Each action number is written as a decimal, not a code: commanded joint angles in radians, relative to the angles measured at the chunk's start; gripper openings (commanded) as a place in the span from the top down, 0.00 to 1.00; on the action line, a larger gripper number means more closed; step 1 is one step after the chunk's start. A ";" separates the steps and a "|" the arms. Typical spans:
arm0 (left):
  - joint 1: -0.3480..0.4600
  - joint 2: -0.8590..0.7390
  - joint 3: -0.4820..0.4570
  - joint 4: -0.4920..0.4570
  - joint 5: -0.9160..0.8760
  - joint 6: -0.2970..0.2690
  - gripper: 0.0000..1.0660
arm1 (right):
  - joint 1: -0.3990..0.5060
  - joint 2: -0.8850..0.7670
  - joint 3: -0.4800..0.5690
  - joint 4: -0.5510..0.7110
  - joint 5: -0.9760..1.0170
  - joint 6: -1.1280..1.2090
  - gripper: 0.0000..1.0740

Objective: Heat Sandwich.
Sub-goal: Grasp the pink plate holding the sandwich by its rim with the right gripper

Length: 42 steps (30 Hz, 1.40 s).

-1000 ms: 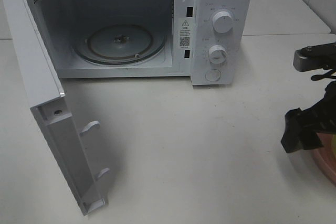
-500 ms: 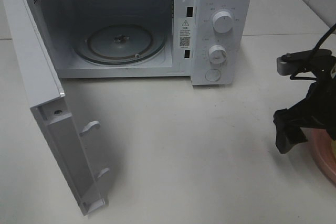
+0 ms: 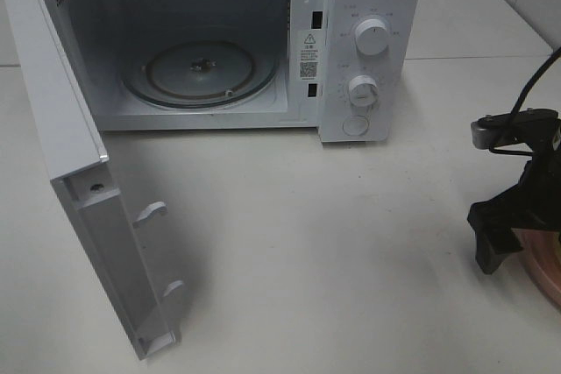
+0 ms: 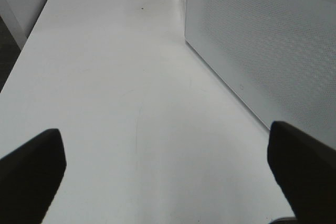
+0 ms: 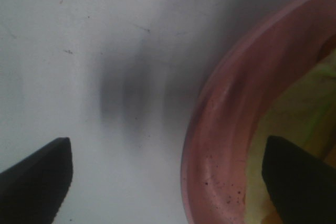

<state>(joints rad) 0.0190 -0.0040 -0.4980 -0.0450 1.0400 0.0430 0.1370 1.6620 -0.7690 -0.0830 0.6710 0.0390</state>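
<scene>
At the right edge of the exterior view, only the rim of the pink plate [image 3: 545,262] shows. My right gripper [image 3: 507,232] hangs over that rim on the side nearer the microwave. In the right wrist view its dark fingers [image 5: 37,179] stand wide apart, open. One is over the bare table and the other over the plate [image 5: 220,129]. A yellow-green bit of the sandwich [image 5: 294,114] shows inside the plate. My left gripper [image 4: 168,174] is open over bare table beside the microwave's open door. It is out of the exterior view.
The white microwave [image 3: 368,41] stands at the back with its door [image 3: 79,181] swung wide to the left and its glass turntable [image 3: 202,72] bare. The white table [image 3: 333,243] runs in front of it.
The right arm has come lower over the plate's rim, drifting a little left and then back right. Its gripper stays open. Microwave and door have not moved.
</scene>
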 commanded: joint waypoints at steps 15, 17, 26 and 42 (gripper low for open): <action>-0.004 -0.029 0.002 -0.001 -0.001 -0.005 0.05 | -0.007 0.109 -0.004 -0.009 -0.057 0.008 0.16; -0.004 -0.029 0.002 -0.001 -0.001 -0.005 0.05 | -0.007 0.109 -0.004 -0.010 -0.056 0.008 0.17; -0.004 -0.029 0.002 -0.001 -0.001 -0.005 0.05 | -0.007 0.109 -0.004 -0.037 -0.048 0.013 0.34; -0.004 -0.029 0.002 -0.001 -0.001 -0.005 0.05 | -0.007 0.109 -0.004 -0.098 -0.021 0.127 1.00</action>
<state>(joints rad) 0.0190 -0.0040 -0.4980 -0.0450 1.0400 0.0430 0.1340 1.7680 -0.7730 -0.1820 0.6430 0.1620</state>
